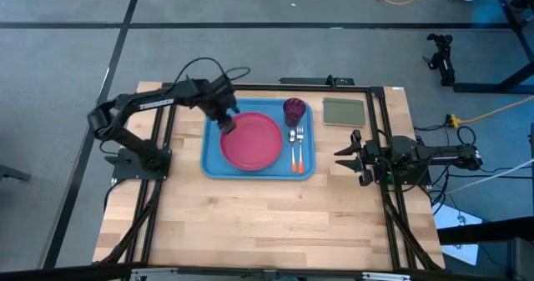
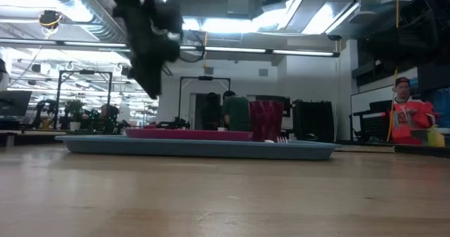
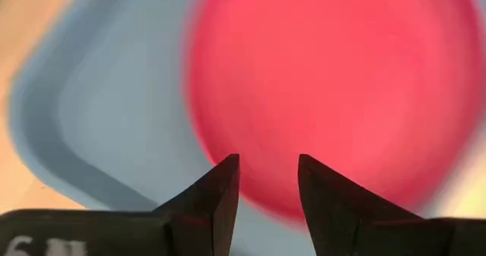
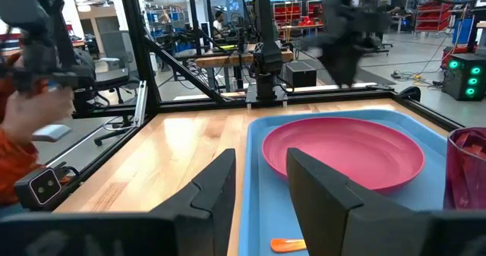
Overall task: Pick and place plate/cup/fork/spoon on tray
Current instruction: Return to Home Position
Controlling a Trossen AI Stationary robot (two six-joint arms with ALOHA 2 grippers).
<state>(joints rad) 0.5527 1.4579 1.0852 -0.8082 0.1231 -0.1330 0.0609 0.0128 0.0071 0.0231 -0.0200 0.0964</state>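
Observation:
The pink-red plate [image 1: 251,141] lies flat in the light-blue tray [image 1: 214,160]. The maroon cup [image 1: 294,111] stands upright in the tray's far right corner. The fork [image 1: 299,150] and the spoon [image 1: 293,151], both with orange handles, lie side by side right of the plate. My left gripper [image 1: 226,124] hovers above the plate's far left edge, open and empty; the left wrist view [image 3: 267,169] shows the plate [image 3: 334,81] below its fingers. My right gripper [image 1: 345,156] waits open, right of the tray.
An olive-green square pad [image 1: 343,112] lies on the table right of the tray's far end. Bare wood [image 1: 267,223] stretches between the tray and the table's near edge. People show in the room behind the table [image 2: 408,117].

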